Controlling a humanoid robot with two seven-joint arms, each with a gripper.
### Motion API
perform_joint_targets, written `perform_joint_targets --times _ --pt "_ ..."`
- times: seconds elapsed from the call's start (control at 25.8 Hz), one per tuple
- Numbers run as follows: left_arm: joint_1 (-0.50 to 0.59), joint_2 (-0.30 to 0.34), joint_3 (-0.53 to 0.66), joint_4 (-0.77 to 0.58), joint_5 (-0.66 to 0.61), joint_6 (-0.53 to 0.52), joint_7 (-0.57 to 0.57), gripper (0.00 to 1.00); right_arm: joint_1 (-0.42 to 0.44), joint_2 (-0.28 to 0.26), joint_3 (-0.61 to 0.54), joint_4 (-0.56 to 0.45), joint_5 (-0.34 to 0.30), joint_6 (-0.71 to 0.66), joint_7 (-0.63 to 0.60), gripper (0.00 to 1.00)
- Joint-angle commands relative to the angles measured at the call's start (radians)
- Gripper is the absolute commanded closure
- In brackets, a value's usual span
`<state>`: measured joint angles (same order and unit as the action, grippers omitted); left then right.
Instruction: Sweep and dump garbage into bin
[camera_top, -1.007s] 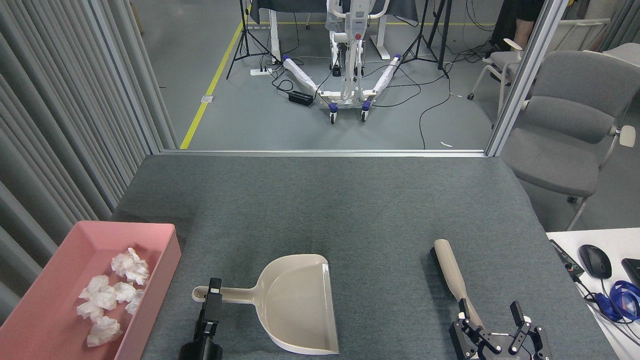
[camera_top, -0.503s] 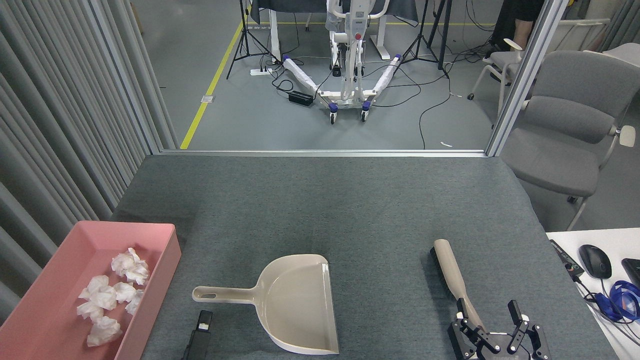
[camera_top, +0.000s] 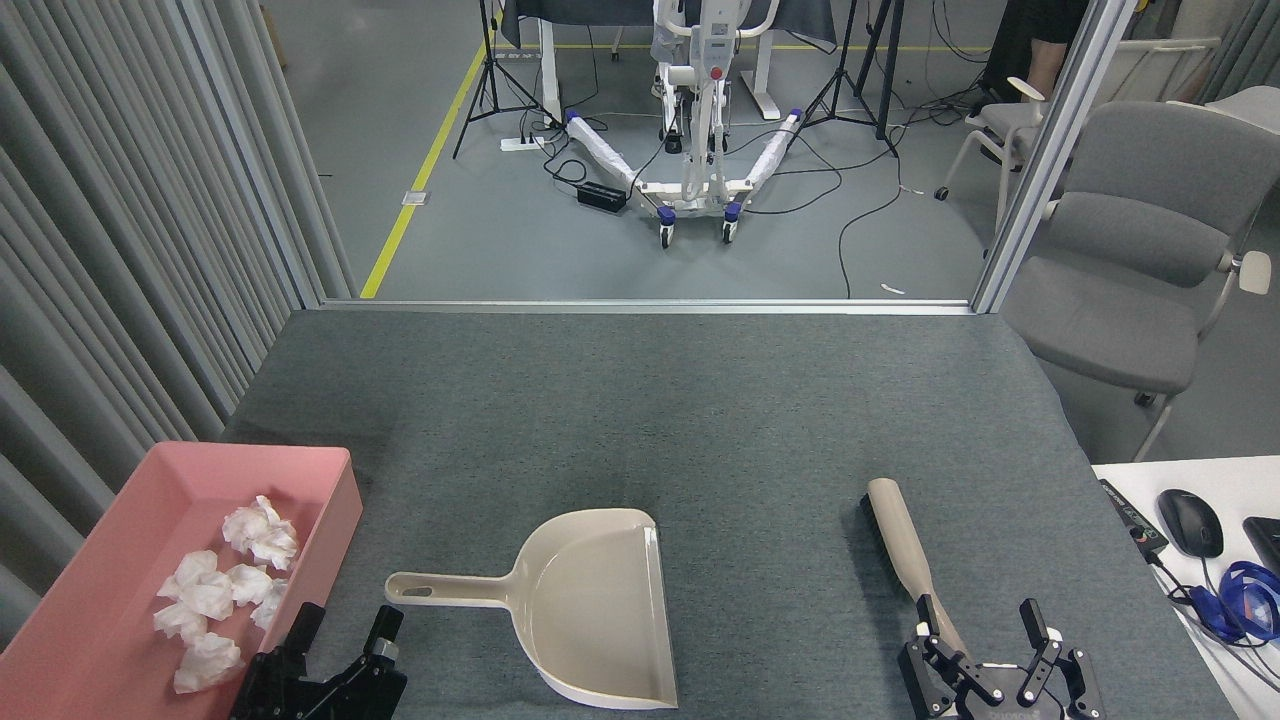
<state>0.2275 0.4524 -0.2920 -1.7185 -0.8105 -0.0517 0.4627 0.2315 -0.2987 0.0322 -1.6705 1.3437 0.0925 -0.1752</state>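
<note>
Several white tissue wads of garbage (camera_top: 222, 590) lie inside the pink bin (camera_top: 110, 520) at the table's front left. The beige dustpan (camera_top: 590, 610) lies empty on the grey table, handle pointing left. A beige brush (camera_top: 905, 555) lies to its right. My left gripper (camera_top: 342, 625) is open at the bottom edge, just below and left of the dustpan handle's end, holding nothing. My right gripper (camera_top: 982, 620) is open near the bottom right, with the brush handle's near end at its left finger.
A grey office chair (camera_top: 1140, 260) stands off the table's right side. A white side table (camera_top: 1200, 560) with a mouse and cables adjoins the right front. Grey curtain panels (camera_top: 120, 250) run along the left.
My left gripper moved away from the dustpan handle, drew back toward the bottom edge and turned so both open fingers show. The right gripper barely moved.
</note>
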Motion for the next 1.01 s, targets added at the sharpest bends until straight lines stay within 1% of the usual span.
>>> perform_joint_targets --times 0.0,0.12,0.19,0.27,0.31,0.43,0.5,0.62,0.74,0.85,0.97 --pt "-0.063 0.062 0.002 0.011 -0.078 0.015 -0.006 0.00 -0.004 0.000 0.000 0.002 0.000 -0.002 0.000 0.02" --pt "-0.105 0.071 0.040 0.030 -0.088 0.038 -0.025 0.00 -0.009 0.001 0.000 0.002 0.000 -0.008 0.000 0.02" --pt "-0.158 0.091 0.045 0.097 -0.093 0.029 -0.075 0.00 -0.009 0.003 0.000 0.003 0.000 -0.010 0.000 0.02" --pt "-0.208 0.129 0.056 0.146 -0.139 -0.014 -0.141 0.00 -0.011 0.006 0.000 0.002 0.000 -0.042 0.000 0.02" --pt "-0.212 0.134 0.076 0.158 -0.164 -0.050 -0.160 0.00 -0.012 0.006 -0.002 0.003 0.000 -0.060 0.000 0.02" --pt "-0.206 0.134 0.237 0.171 -0.173 -0.163 -0.193 0.00 -0.014 0.001 -0.002 0.003 0.000 -0.074 0.002 0.02" --pt "-0.203 0.134 0.247 0.185 -0.173 -0.181 -0.205 0.00 -0.017 0.001 -0.002 0.003 -0.001 -0.066 0.002 0.02" --pt "-0.188 0.137 0.238 0.178 -0.173 -0.197 -0.269 0.00 -0.020 0.000 0.000 0.003 -0.003 -0.014 0.016 0.02" --pt "-0.169 0.109 0.254 0.143 -0.167 -0.183 -0.283 0.00 -0.018 0.000 0.002 0.002 -0.003 -0.007 0.017 0.02" --pt "-0.099 0.065 0.255 0.135 -0.167 -0.183 -0.285 0.00 -0.018 0.001 0.002 0.002 -0.003 -0.010 0.017 0.02" --pt "-0.077 0.055 0.255 0.125 -0.165 -0.192 -0.283 0.00 -0.018 0.006 0.002 0.002 -0.003 -0.031 0.019 0.02"
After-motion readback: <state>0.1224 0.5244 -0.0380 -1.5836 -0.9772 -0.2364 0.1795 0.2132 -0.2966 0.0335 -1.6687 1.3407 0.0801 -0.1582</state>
